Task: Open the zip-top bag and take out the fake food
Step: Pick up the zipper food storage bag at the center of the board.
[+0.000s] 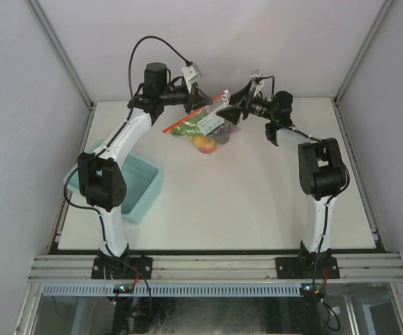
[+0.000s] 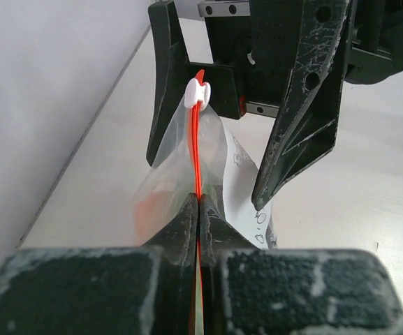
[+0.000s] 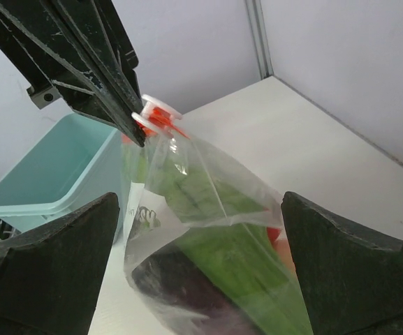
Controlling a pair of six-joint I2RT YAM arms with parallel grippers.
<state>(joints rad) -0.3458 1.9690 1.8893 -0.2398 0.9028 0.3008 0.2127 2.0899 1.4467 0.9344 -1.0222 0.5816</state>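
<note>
My left tool [image 2: 198, 209] is clamped tight on the red zip strip [image 2: 196, 150] of the bag [image 1: 208, 124], holding it up off the surface [image 1: 257, 202] at the far middle, between my two arms. The bag hangs below the strip with its load sagging toward the surface. My right tool [image 3: 200, 209] is spread wide and holds nothing. It faces the bag side-on, with the plastic between its two fingers but not touched by either.

The white slider [image 2: 200, 92] sits on the strip just beyond my left tool's tips. From my left wrist the strip reads as one thin red line up to the slider, so I judge that stretch is still zipped. Whether any part past the slider is open, I cannot tell.

Nothing is out yet. The green piece [image 3: 236, 251], a dark purple piece [image 3: 180, 286] and an orange-peach fruit [image 1: 204, 143] all show through the plastic. The blue bin [image 1: 142, 192] stands well to the left.

So the bag is gripped and lifted. Sliding the zip open and taking out the food are both left to do.
</note>
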